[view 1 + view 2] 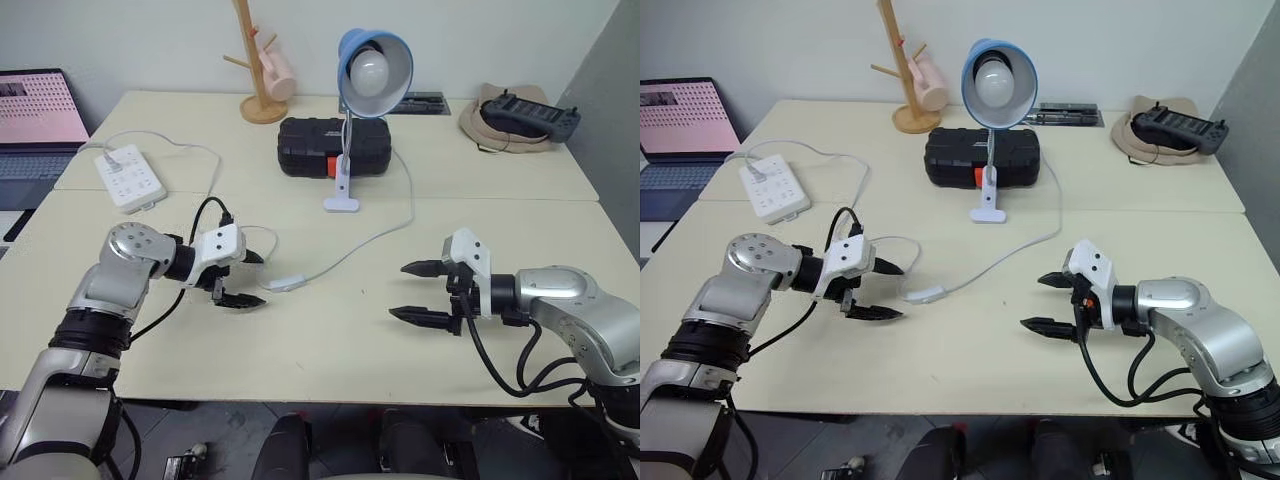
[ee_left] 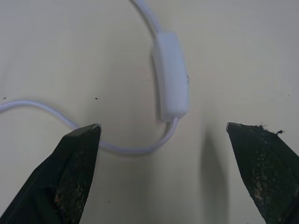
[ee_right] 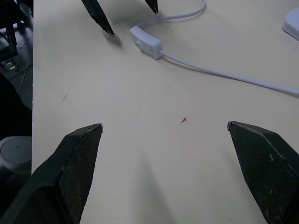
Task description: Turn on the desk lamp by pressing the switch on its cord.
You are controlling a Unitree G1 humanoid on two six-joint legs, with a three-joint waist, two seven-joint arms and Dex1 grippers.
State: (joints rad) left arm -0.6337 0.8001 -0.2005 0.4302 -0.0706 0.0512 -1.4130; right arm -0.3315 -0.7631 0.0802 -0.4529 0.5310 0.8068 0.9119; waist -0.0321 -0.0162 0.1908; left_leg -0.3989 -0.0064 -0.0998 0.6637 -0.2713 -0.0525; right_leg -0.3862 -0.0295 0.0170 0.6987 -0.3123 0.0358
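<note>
1. The left gripper [image 1: 246, 279] has wide, empty jaws; the switch [image 2: 171, 77] lies flat on the table [image 1: 330, 350] just ahead of them, untouched.
2. Closing from here could catch only the cord [image 2: 135, 148] looping between the tips and drag the switch askew.
3. The right gripper [image 1: 423, 292], also wide and empty, sits well apart, so nothing steadies the cord and a push may skid the switch, leaving the lamp [image 1: 372, 64] off.

Office-like lab workspace, pale desks [image 1: 330, 340] pushed together, open laptop [image 1: 35, 125], power strip [image 1: 129, 177], black tool case [image 1: 320, 146]
</note>
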